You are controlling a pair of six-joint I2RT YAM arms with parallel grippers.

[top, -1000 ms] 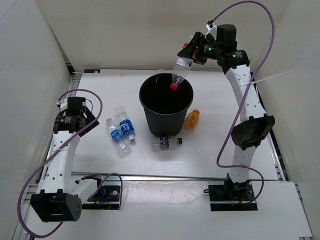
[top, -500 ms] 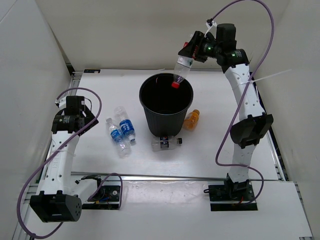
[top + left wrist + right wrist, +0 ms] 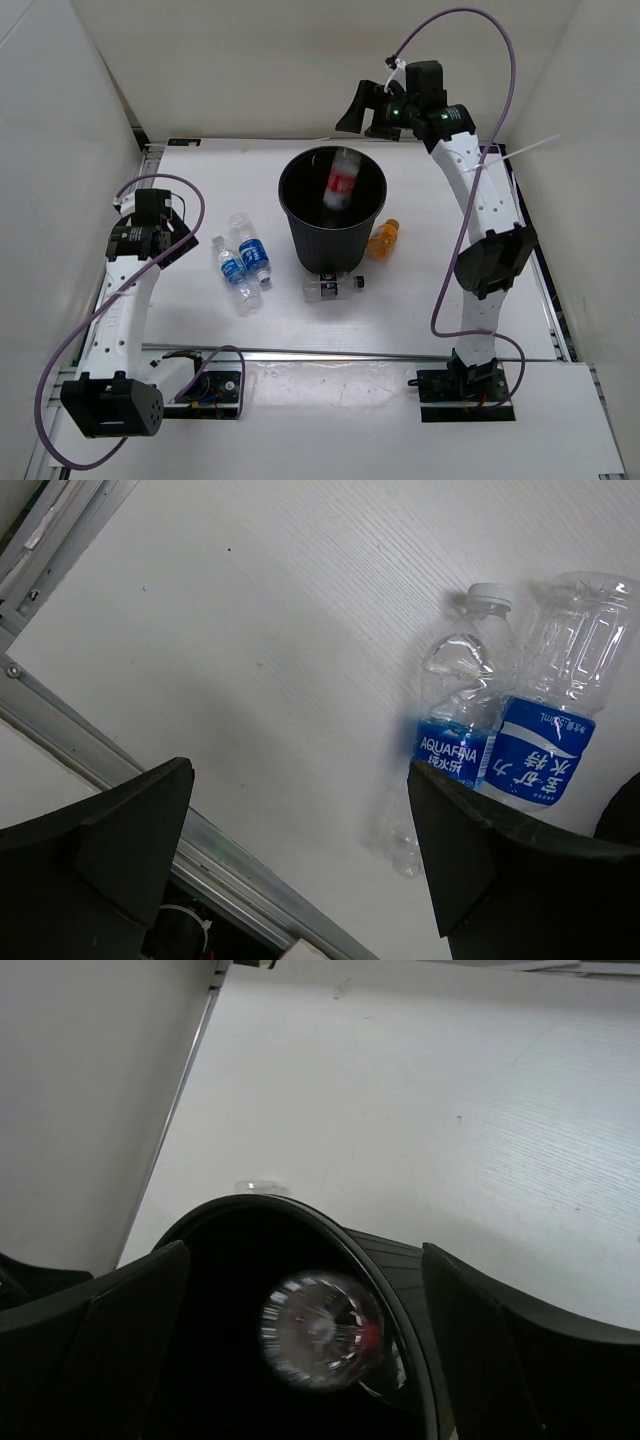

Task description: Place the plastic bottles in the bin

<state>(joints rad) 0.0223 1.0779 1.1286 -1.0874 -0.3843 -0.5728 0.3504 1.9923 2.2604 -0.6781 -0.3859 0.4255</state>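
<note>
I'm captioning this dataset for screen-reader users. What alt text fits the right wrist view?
A motion-blurred plastic bottle appears in the mouth of the black bin, directly below the right end effector, whose open jaws frame both sides of the picture. White table lies beyond.

Inner bottle [image 3: 342, 183] in bin [image 3: 330, 245], bottle pair [image 3: 252, 258] left; front bottle [image 3: 330, 288] before, side bottle [image 3: 383, 239] right

The red-labelled bottle [image 3: 341, 186] is a motion-blurred smear inside the bin's [image 3: 303, 235] mouth, its orientation unreadable. The right wrist view cuts the bin off below its rim; its depths are black.
</note>
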